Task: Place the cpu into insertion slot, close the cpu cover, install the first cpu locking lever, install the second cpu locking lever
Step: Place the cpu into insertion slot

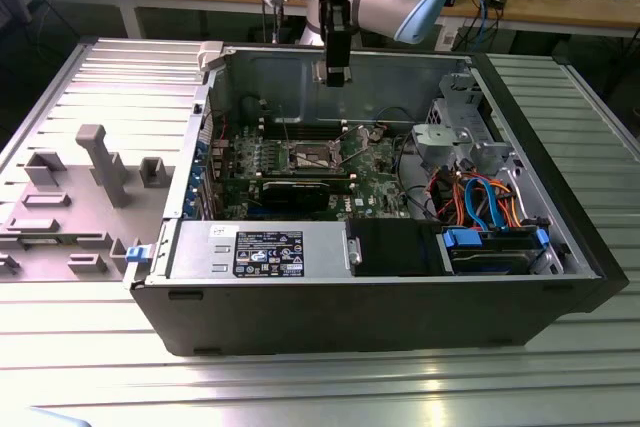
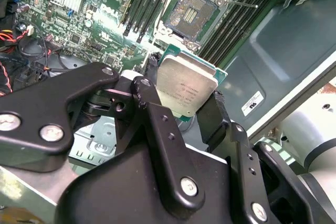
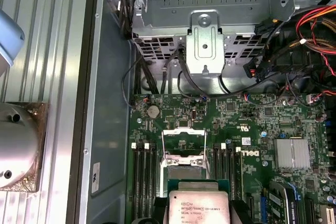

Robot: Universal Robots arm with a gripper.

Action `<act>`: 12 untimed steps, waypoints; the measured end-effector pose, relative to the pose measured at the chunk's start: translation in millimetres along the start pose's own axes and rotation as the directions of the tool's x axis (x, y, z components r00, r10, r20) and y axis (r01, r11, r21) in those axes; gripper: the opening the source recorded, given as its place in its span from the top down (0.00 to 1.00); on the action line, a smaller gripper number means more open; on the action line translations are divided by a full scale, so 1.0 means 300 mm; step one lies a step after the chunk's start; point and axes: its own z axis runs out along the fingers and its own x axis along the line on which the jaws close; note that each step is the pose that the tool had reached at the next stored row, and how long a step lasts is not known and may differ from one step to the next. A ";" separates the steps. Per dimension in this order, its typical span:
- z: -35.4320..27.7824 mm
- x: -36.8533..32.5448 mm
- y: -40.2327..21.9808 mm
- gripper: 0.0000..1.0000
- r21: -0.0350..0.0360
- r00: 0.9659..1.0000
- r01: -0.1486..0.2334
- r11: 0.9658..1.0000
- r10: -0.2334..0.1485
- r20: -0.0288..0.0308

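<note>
Silvery-grey cpu (image 2: pixel 187 91) is clamped in the black pincer (image 2: pixel 181 96), near the uncovered insertion slot (image 2: pixel 191 8), whose cpu cover (image 3: pixel 183 131) stands raised.

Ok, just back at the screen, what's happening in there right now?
The arm's gripper is shut on the cpu, holding it by its edges above the motherboard inside the open computer case. The insertion slot is bare and the cpu cover stands flipped up, so the chip is not yet seated.
</note>
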 end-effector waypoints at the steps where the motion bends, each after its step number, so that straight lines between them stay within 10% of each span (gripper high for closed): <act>1: 0.000 0.000 0.000 0.45 0.000 1.000 0.000 1.000 0.000 0.000; 12: 0.003 0.000 -0.002 0.45 0.000 1.000 -0.001 1.000 0.001 0.000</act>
